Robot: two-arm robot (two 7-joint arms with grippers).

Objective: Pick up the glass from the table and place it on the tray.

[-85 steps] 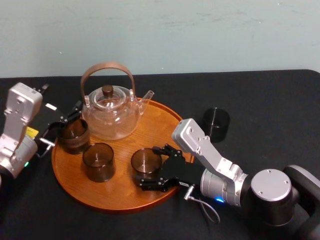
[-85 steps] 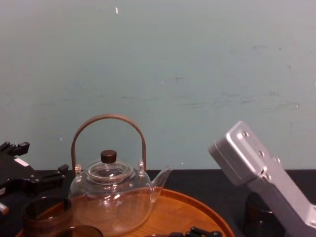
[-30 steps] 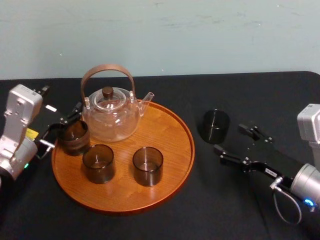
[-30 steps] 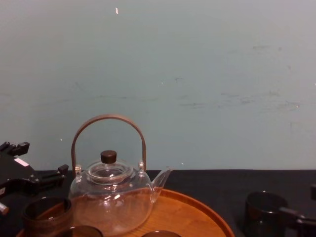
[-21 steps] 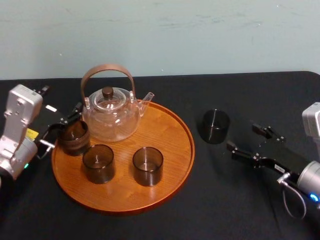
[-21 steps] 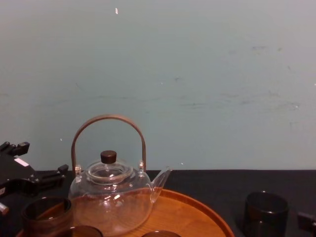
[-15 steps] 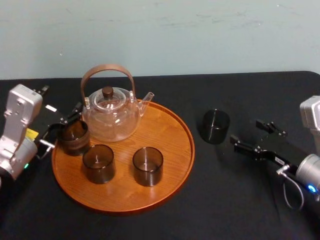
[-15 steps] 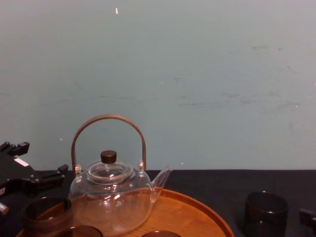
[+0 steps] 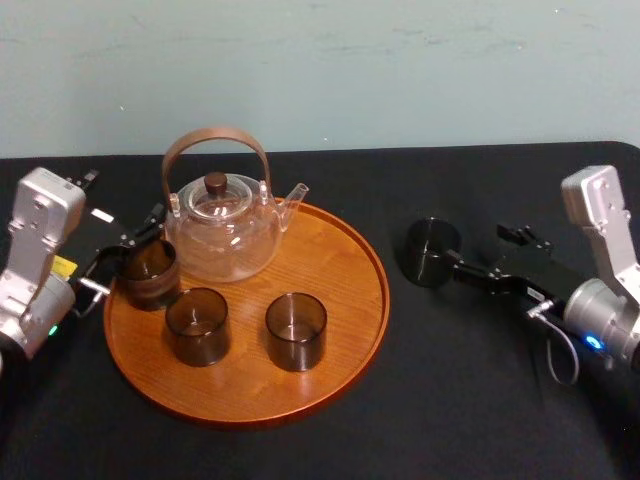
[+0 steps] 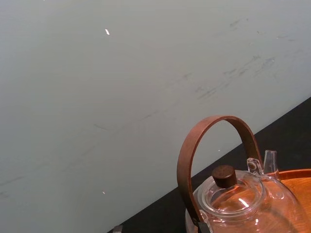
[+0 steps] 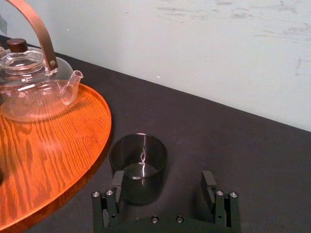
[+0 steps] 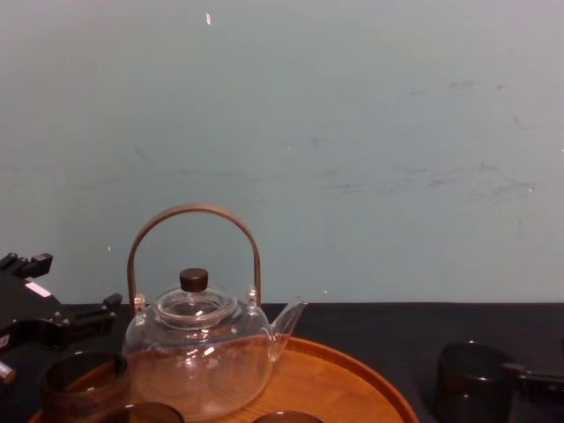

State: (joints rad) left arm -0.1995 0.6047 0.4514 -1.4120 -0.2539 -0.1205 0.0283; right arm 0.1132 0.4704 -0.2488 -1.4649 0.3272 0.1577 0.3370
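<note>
The dark glass [image 9: 431, 252] stands on the black counter [image 9: 450, 400], just beside the right edge of the round wooden tray [image 9: 345, 335] and not on it. The right claw [image 9: 477, 250] is low at the glass with its jaws wide open; one finger [image 11: 118, 183] is right against the glass wall, and it holds nothing. The left claw [image 9: 122, 252] is at the left rim of the tray, by a brown cup [image 9: 148, 272]; it is wide open.

A black-covered table [image 9: 460, 400] carries the round wooden tray [image 9: 345, 290] and, just right, a dark glass [image 9: 430, 252].
</note>
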